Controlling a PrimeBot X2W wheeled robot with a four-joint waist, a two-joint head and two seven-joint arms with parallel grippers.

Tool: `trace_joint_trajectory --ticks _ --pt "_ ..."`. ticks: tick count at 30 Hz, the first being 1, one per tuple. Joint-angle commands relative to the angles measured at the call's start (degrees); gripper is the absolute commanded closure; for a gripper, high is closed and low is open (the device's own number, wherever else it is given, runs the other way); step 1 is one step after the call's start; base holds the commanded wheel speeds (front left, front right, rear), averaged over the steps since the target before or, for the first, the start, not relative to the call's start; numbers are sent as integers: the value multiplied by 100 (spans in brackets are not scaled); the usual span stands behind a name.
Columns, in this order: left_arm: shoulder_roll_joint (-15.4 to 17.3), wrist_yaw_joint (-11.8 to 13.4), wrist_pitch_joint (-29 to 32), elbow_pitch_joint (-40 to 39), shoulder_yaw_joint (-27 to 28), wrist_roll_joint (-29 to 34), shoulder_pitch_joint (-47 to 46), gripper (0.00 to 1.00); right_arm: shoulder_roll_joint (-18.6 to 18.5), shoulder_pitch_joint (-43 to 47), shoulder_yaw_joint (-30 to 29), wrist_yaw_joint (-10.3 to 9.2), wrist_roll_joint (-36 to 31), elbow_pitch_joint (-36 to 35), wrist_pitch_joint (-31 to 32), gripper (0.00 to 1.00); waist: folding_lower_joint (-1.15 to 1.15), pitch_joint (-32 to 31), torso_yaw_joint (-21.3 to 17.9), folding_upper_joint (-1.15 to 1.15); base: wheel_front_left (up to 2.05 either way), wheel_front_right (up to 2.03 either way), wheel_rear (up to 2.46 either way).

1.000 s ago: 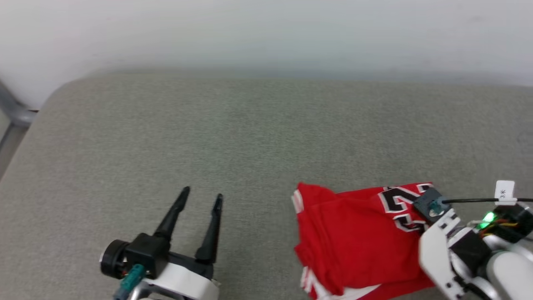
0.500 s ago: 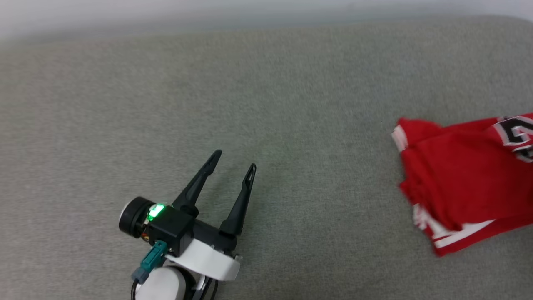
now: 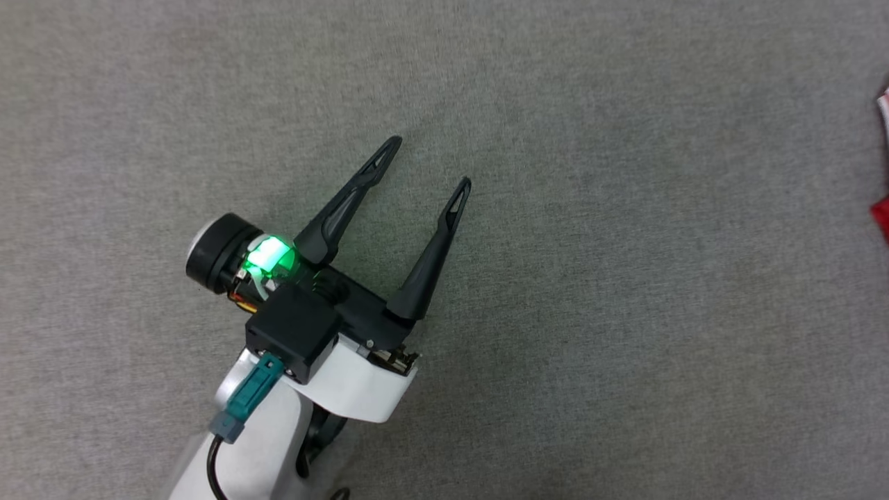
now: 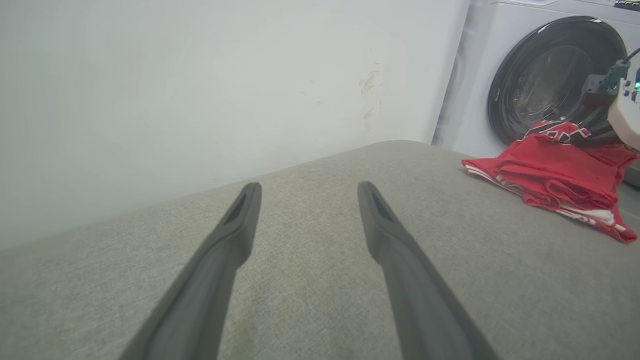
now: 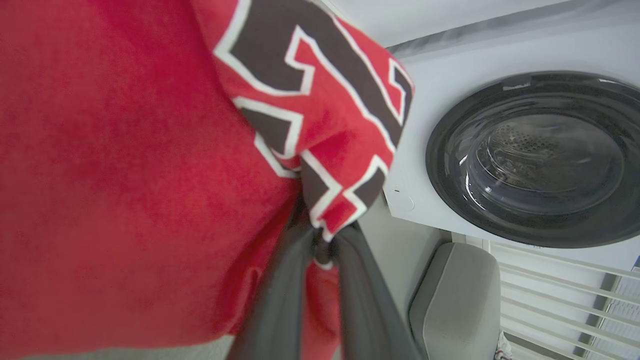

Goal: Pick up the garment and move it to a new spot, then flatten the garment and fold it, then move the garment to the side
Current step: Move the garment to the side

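Left claw point(image 3: 428, 163): released, its two long dark fingers point(image 3: 347, 201) spread in a V with nothing between them. Reaches from a pale forearm point(image 3: 264, 444) at the lower left of the head view and points up and to the right over a bare stretch of the grey cushion point(image 3: 625, 292). Carries a lit green lamp point(image 3: 267, 255) at the wrist and a teal plug point(image 3: 243, 406) on the forearm. In the left wrist view, aims along the cushion toward the white wall point(image 4: 200, 100); it does not touch the garment.

Right claw point(image 5: 322, 245): clenched, grasping a fold of the garment point(image 5: 125, 175) just under the black, white-outlined print point(image 5: 320, 100). In the left wrist view, comes in from the right-hand side and holds that fold raised.

Garment: bunched at the cushion's right-hand edge, well apart from the left claw, its lower folds and striped trim lying on the cushion, beside the washing machine point(image 4: 550, 75) with its dark round door. Appears as a red sliver at the right border of the head view.
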Motion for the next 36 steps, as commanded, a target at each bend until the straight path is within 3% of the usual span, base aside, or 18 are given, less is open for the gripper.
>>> trace_joint_trajectory --ticks 1,9,10,11,21,36 --pt "29 -9 -12 -59 -24 28 -105 0 60 -134 -107 -12 -82 85 -67 100 -1 257 -5 0 0 0 0" --pt "114 -2 -12 -195 1 9 -230 0 494 -402 -818 -12 -534 637 -323 100 -1 372 126 0 0 0 0" --pt "106 1 -12 -180 7 0 -223 0 529 -403 -891 -12 -642 644 -348 42 -1 350 145 0 0 0 0" --pt "100 8 -12 -162 15 -10 -205 0 587 -412 -983 -12 -717 677 -344 0 -1 312 159 0 0 0 0" --pt "-94 132 -12 139 331 -260 263 0 1067 -421 -1164 -12 -1083 139 -310 0 -1 -636 254 0 0 0 0" --pt "-258 432 -12 622 1507 -519 1505 0 2919 333 -744 -11 223 -2315 -873 0 -1 -2307 569 0 0 0 0"
